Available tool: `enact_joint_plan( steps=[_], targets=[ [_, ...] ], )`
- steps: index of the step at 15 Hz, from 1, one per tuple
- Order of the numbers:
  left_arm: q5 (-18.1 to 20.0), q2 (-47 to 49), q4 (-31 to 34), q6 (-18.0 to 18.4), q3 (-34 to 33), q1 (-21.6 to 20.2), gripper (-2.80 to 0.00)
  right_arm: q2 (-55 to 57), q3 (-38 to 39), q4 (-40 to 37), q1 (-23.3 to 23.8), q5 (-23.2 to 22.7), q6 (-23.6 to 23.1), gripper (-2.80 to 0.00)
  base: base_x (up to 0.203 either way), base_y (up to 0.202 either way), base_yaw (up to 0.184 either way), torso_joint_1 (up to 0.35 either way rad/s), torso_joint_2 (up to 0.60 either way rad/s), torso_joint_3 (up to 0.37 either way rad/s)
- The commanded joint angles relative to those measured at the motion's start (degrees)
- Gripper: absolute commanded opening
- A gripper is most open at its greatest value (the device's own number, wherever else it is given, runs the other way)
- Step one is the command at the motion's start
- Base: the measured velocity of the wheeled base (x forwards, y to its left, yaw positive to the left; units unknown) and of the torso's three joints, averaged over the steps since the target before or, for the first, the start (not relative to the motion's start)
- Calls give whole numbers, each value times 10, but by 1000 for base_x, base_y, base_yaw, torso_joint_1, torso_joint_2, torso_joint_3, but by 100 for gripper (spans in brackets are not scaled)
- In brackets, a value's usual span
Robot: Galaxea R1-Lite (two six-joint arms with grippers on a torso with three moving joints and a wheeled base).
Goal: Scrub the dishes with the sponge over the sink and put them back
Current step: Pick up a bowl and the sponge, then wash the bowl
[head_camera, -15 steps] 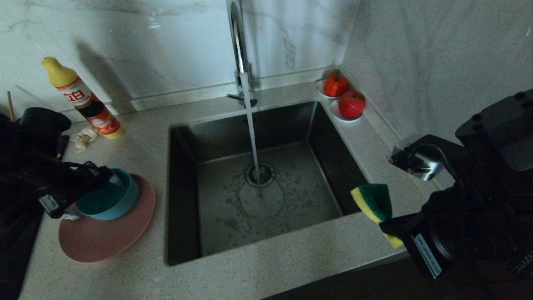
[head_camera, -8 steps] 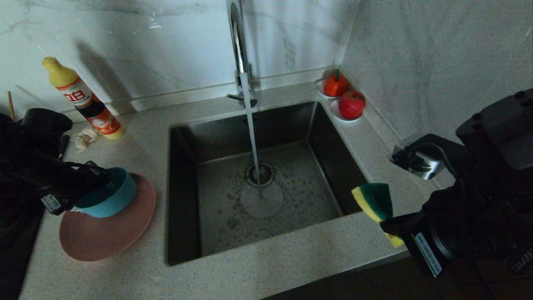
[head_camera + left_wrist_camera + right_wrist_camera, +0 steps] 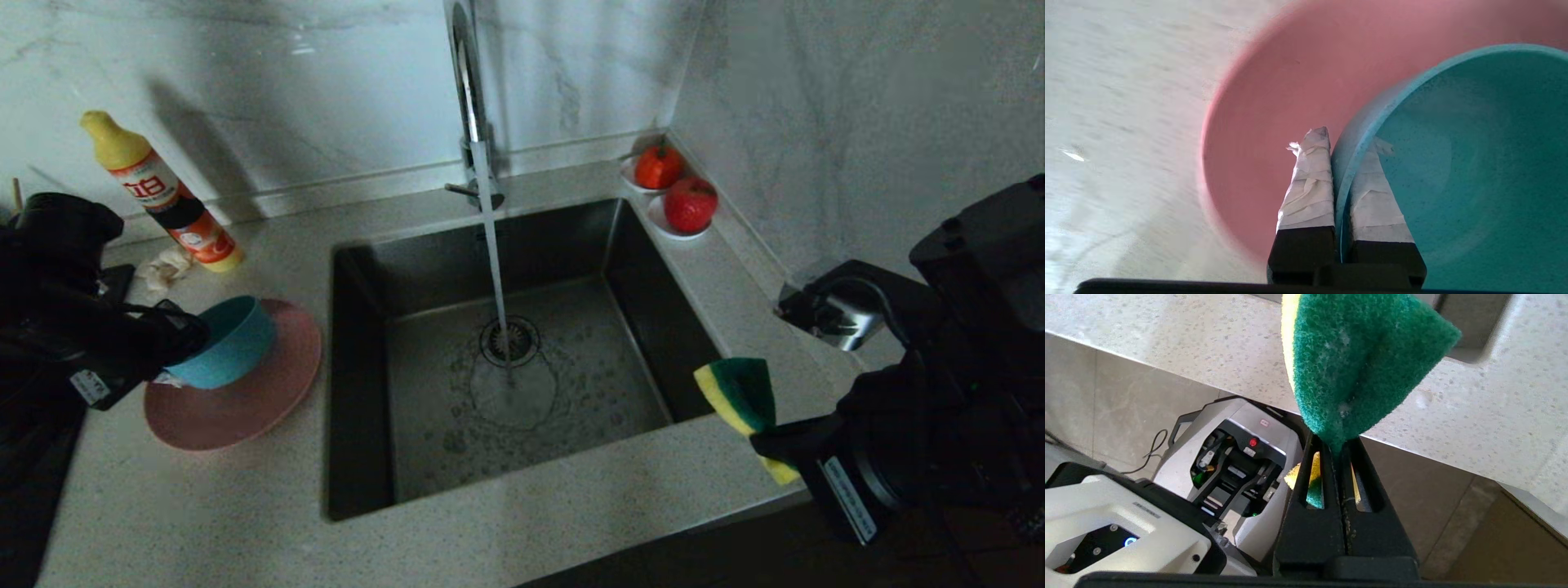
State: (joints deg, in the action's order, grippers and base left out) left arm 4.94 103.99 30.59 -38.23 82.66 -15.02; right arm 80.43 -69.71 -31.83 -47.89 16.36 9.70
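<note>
Left gripper [image 3: 1340, 152] clamped the teal bowl [image 3: 231, 341] rim, tilted over the pink plate [image 3: 237, 404] at left of frame. Right gripper [image 3: 1336, 446] pinched the sponge [image 3: 735, 394] beside the sink's [image 3: 359, 384] lower-right corner

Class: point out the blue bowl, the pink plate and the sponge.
blue bowl [image 3: 233, 347]: head view, outer wall.
pink plate [image 3: 261, 400]: head view, bare surface near the sink-side rim.
sponge [image 3: 1363, 355]: right wrist view, green scouring face.
</note>
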Motion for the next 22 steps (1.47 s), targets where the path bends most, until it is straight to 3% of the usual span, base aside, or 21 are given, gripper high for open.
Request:
enact_joint_plan(
  steps=[1,7,10,12,15,17,18,22],
  targets=[
    [25,-71,1,-1,4,3,-280,-6,7,-1,0,1,1,-280,0,0,0,0,0,0],
    [34,-148,11,19,-6,34,-280,-14,28,4,0,-2,5,-280,0,0,0,0,0,0],
    [85,-213,5,83,-32,50,-280,-18,28,4,0,-20,7,-280,0,0,0,0,0,0],
    [135,-243,3,157,-44,66,-280,-20,29,2,0,-29,8,-280,0,0,0,0,0,0],
    [137,-247,-2,235,-43,111,-280,-26,31,3,0,-44,8,-280,0,0,0,0,0,0],
    [135,-246,-28,244,-44,132,-280,-31,30,3,0,-60,10,-280,0,0,0,0,0,0],
    [125,-240,-52,244,-46,146,-280,-33,30,2,0,-67,10,-280,0,0,0,0,0,0],
    [-46,-140,-197,240,-52,248,-280,-34,32,2,0,-70,10,-280,0,0,0,0,0,0]
  ],
)
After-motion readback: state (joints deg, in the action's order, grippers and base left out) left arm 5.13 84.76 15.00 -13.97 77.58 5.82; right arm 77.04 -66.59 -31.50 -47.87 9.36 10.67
